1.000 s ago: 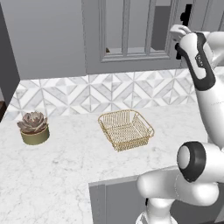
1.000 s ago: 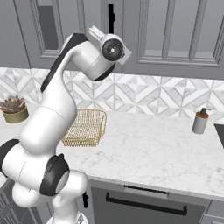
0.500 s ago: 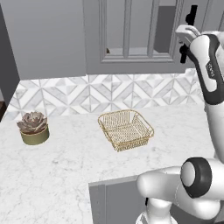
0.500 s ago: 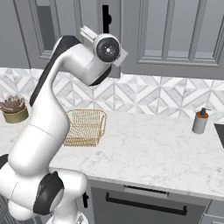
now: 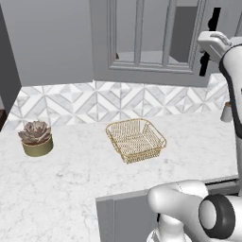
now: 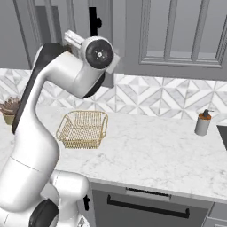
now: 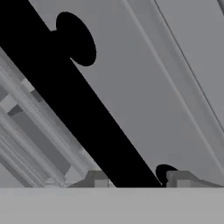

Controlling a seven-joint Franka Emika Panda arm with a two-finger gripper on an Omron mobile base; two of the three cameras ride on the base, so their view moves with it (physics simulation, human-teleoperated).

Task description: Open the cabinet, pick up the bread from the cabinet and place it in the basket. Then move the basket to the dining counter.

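White robot arm reaches up to a grey wall cabinet [image 5: 142, 42] w/ a glass-paned door and vertical grey bars. The claw [image 7: 135, 178] sits right at the door's long black bar handle [image 7: 78, 113]. In the hand view the handle runs diagonally across the frame and passes between the two small finger tips at the bottom, one tip on each side, so the claw straddles the bar. Can't tell whether the fingers are clenched on it or just loosely around it.

From the left base view the hand [image 5: 215, 45] is at the door's right edge, and the door stands slightly ajar, swung out a little from the cabinet front. The shelf inside shows through the glass; a small brown item, likely the bread, is something I can make out at the shelf's left end.

Well below the claw, on the marble tabletop [image 5: 71, 184], sits the gold wire-mesh basket [image 5: 136, 139], rectangular, flared sides, nothing in it. It stands near the patterned tile backsplash [image 5: 94, 101], apart from everything else.

Far off to the claw's lower left, a small succulent in a tan pot [image 5: 36, 138] rests on the same tabletop. On the other side, near the backsplash, stands a small soap dispenser bottle w/ a brown top [image 6: 203, 123].

A second glass-paned cabinet door [image 6: 177, 35] hangs to the right of the claw in the right base view.
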